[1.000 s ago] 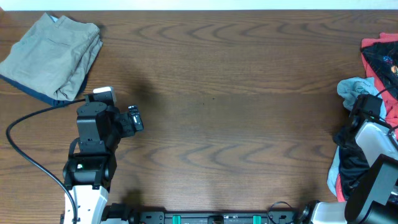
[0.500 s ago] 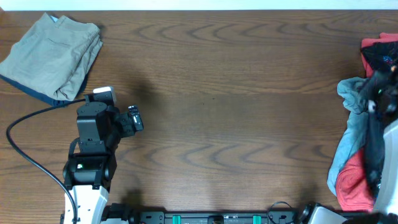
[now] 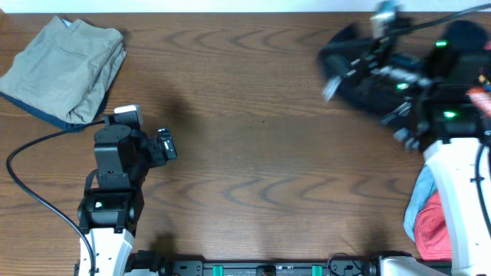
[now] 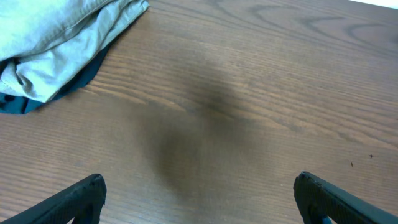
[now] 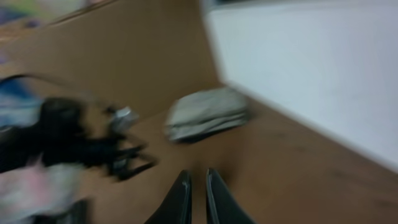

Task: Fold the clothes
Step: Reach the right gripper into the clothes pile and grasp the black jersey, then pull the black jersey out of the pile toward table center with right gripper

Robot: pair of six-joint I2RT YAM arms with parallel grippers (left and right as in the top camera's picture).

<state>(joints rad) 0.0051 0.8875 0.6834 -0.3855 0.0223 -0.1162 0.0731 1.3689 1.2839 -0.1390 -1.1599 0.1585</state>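
Observation:
A dark, blurred mass that looks like the black jersey swings in the air over the upper right of the table in the overhead view, under my right arm. My right gripper is smeared by motion there. In the right wrist view the right gripper has its fingers almost together, a thin slit between them and no cloth in it. More clothes, red and pale blue-grey, sit in a heap at the right edge. My left gripper stands wide open over bare wood, and the left wrist view shows nothing between the left gripper fingers.
A folded grey-khaki garment lies at the far left corner; it shows again in the left wrist view as a grey-khaki bundle. A black cable runs by the left arm. Brown wood table.
My right arm has swung from the right edge up and left over the table, and the black cloth has left the heap with it. Its jaws have parted slightly. The left arm is still.

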